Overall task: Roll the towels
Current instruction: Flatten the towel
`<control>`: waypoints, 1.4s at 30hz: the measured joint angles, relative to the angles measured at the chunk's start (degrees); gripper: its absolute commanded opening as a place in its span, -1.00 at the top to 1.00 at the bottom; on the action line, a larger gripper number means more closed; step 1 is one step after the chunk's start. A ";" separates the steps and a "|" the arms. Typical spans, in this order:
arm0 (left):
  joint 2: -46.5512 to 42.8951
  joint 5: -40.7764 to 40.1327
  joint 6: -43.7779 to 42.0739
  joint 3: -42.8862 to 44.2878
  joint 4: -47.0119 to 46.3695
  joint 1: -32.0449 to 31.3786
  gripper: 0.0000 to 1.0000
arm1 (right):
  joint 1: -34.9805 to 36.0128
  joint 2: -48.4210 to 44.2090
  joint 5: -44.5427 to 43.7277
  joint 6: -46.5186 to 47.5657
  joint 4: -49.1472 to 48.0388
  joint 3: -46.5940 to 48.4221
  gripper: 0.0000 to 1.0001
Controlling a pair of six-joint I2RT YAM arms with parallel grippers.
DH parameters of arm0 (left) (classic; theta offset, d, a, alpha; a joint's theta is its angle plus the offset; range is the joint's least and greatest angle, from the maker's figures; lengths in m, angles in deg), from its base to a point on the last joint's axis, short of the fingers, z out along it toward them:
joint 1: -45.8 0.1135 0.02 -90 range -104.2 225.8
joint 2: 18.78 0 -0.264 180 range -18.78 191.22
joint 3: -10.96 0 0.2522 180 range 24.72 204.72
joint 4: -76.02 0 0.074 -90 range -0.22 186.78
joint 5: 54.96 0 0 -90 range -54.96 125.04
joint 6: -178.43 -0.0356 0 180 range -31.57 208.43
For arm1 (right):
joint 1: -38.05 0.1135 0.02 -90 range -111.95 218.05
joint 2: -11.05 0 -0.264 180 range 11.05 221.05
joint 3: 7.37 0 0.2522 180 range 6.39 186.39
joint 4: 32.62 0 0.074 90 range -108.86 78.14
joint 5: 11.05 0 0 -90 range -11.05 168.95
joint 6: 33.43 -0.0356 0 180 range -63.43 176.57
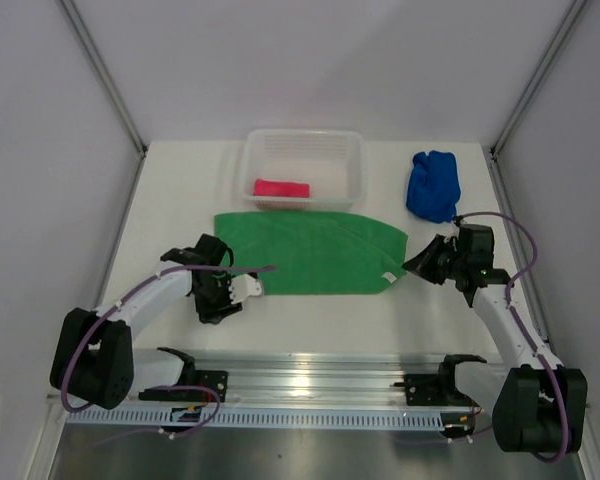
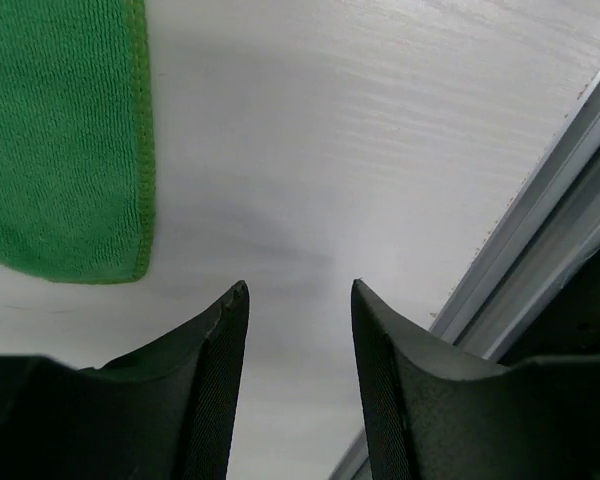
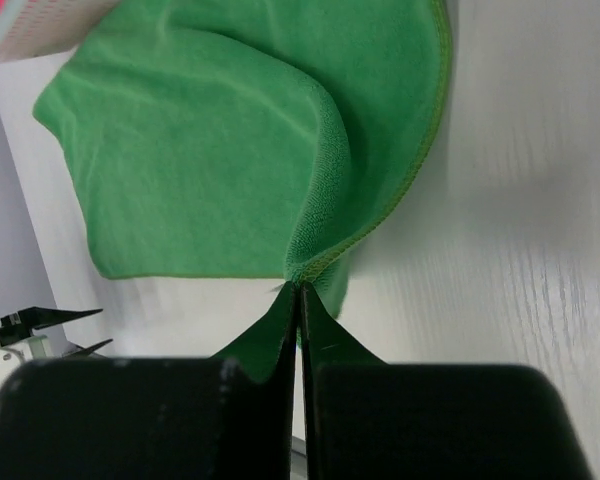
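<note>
Grip: R gripper (image 3: 300, 292) clamped on green towel (image 3: 210, 150) edge, at its tips.
L gripper (image 2: 300, 286) fingers apart over table (image 2: 380, 150); towel corner just ahead-left, no contact.

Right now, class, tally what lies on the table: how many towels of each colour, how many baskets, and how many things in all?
pink towel: 1
green towel: 1
blue towel: 1
basket: 1
Total: 4
</note>
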 measured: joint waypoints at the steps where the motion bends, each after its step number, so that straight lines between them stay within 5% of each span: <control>1: 0.04 0.00 0.26 -0.17 0.72 0.11 0.02 | 0.02 0.33 0.02 -0.13 -0.02 -0.59 1.00; 11: -3.13 -6.05 0.31 -0.28 -9.35 0.37 -0.08 | 0.00 1.73 0.04 0.00 -2.97 0.22 1.00; 23: 13.66 -10.67 -6.75 5.11 -10.05 0.37 -0.14 | 0.00 1.88 0.02 1.01 -2.89 0.37 1.00; 25: 14.62 -11.19 -6.99 5.86 -9.84 0.37 -0.04 | 0.00 1.77 0.02 1.03 -2.86 0.37 1.00; 29: 15.63 -12.44 -6.62 6.16 -9.66 0.37 0.98 | -0.37 1.25 0.02 1.16 -2.25 0.37 1.00; 36: 14.53 -12.52 -4.26 5.90 -9.84 2.25 0.99 | -1.53 -0.46 -0.17 3.08 2.43 0.98 1.00; 42: 2.12 -8.70 0.26 7.61 -6.16 10.08 0.99 | -1.97 -3.32 -0.11 4.09 7.41 5.18 1.00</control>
